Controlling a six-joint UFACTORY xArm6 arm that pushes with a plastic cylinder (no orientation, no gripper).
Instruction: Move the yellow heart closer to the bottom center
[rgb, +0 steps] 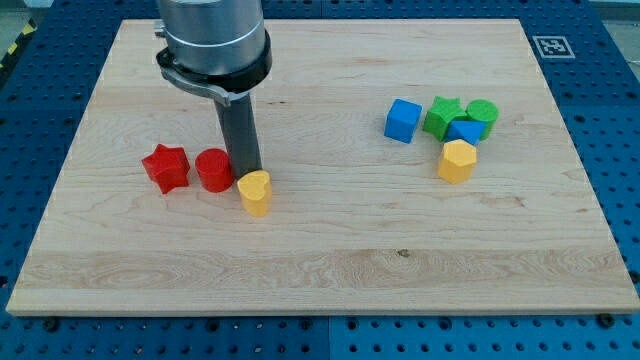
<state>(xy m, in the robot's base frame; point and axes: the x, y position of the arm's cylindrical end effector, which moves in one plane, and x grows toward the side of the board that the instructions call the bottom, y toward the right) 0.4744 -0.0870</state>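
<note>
The yellow heart (256, 192) lies left of the board's centre, a little below the middle height. My tip (246, 172) stands right behind it, at its upper left edge, touching or almost touching it. The dark rod rises from there into the grey arm body at the view's top. A red round block (213, 171) sits just left of the rod, close against it. A red star (166, 167) lies further left.
At the view's right is a cluster: a blue cube (402, 120), a green star (441, 116), a green round block (482, 116), a small blue block (464, 131) and a yellow hexagon block (457, 161). The wooden board (330, 270) rests on a blue perforated table.
</note>
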